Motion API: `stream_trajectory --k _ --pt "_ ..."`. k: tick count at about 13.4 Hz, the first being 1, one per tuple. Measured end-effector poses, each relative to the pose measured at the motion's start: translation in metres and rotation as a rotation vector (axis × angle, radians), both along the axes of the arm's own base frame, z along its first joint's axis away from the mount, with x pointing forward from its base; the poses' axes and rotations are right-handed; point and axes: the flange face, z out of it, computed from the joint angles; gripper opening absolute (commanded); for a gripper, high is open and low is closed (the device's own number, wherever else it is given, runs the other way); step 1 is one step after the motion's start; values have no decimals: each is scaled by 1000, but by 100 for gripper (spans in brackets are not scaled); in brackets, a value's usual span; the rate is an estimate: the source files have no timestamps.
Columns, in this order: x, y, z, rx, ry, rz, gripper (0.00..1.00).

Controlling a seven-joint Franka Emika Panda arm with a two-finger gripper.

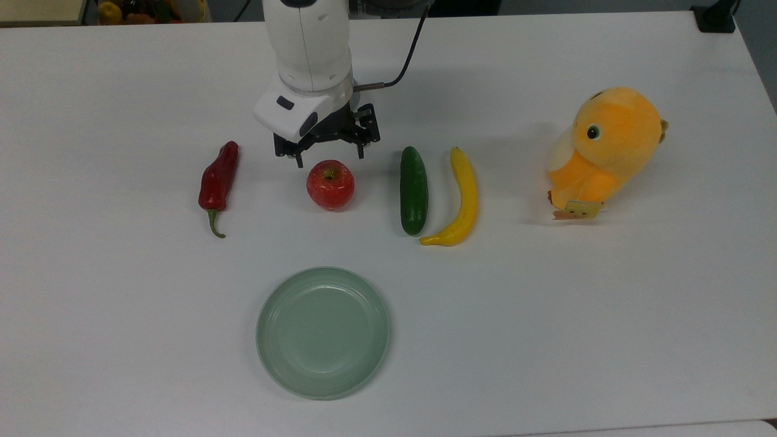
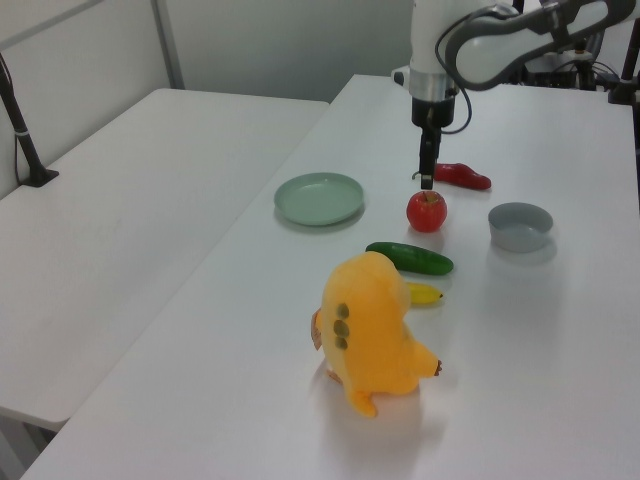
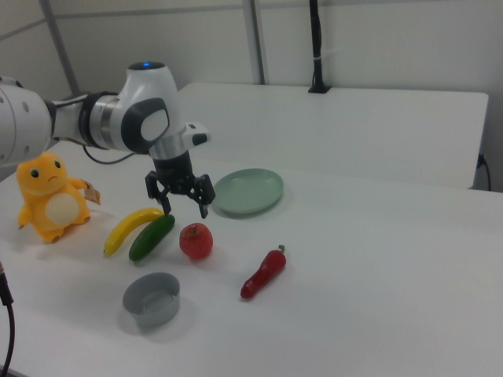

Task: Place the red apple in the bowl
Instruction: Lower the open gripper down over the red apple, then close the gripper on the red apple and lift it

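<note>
The step in hand is judged to be the approach to the apple (image 1: 330, 184), which lies on the table (image 1: 546, 315) between the chili pepper (image 1: 217, 182) and the cucumber (image 1: 413, 189). To do it well, the gripper (image 1: 328, 159) should be centred over the fruit's widest part before it is lowered — the round, glossy skin will probably slip if only one finger meets it first. The stem side should be left on top.

The gripper's fingers are spread wide apart, wider than the apple, and nothing is held between them. In the right view the gripper (image 3: 184, 210) hangs just above the apple (image 3: 196, 240) and no contact is seen. The bowl (image 3: 152, 298) stands empty nearby — in the left view the bowl (image 2: 520, 226) is to the right of the apple (image 2: 426, 211).
</note>
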Motion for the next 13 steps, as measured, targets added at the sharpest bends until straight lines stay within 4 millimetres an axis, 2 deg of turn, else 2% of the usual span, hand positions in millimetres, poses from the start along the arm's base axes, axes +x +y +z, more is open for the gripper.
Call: stream_trajectory --k 5,9,10,11,13 --pt "-4 -2 -43 -48 -11 34 100" --pt "-3 -3 -64 -75 20 52 100" --pt "-3 -3 -67 -75 24 53 91" --pt "-3 -3 -69 -76 28 54 57" --pt "-3 -3 -72 -76 30 55 23"
